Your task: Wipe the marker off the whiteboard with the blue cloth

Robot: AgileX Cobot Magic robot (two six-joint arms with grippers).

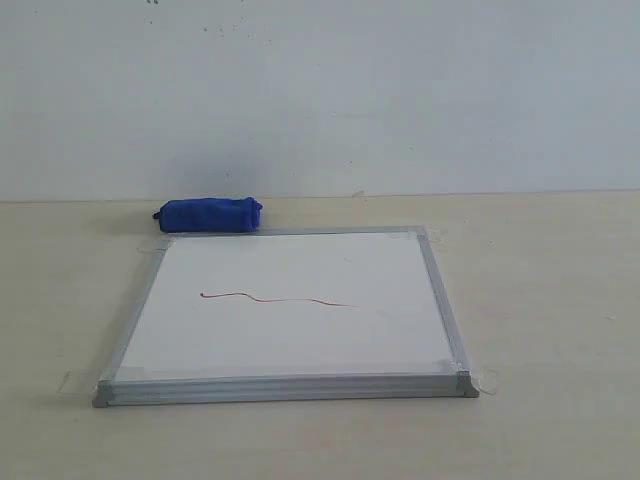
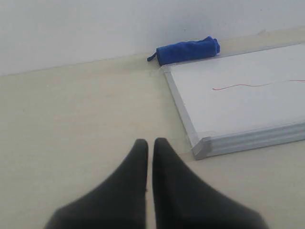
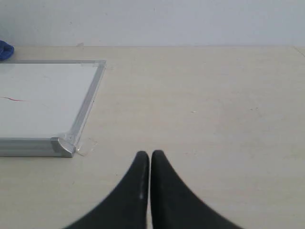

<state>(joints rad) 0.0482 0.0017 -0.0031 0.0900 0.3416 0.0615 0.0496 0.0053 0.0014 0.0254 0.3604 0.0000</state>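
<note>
Both jaws pressed together, empty | right wrist view crops blue cloth (image 3: pixel 4 50), whiteboard (image 3: pixel 43 95)

one whiteboard (image 1: pixel 300 345); one marker line (image 1: pixel 280 300); one blue cloth (image 1: pixel 208 214); one left end effector (image 2: pixel 150 142); one right end effector (image 3: pixel 150 154)

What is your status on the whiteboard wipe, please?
Left claw, right claw: both shut, empty, off the board. Rolled royal-blue fuzzy cloth untouched at far edge of silver-framed whiteboard; thin red marker line unwiped. Nothing in the way.
</note>
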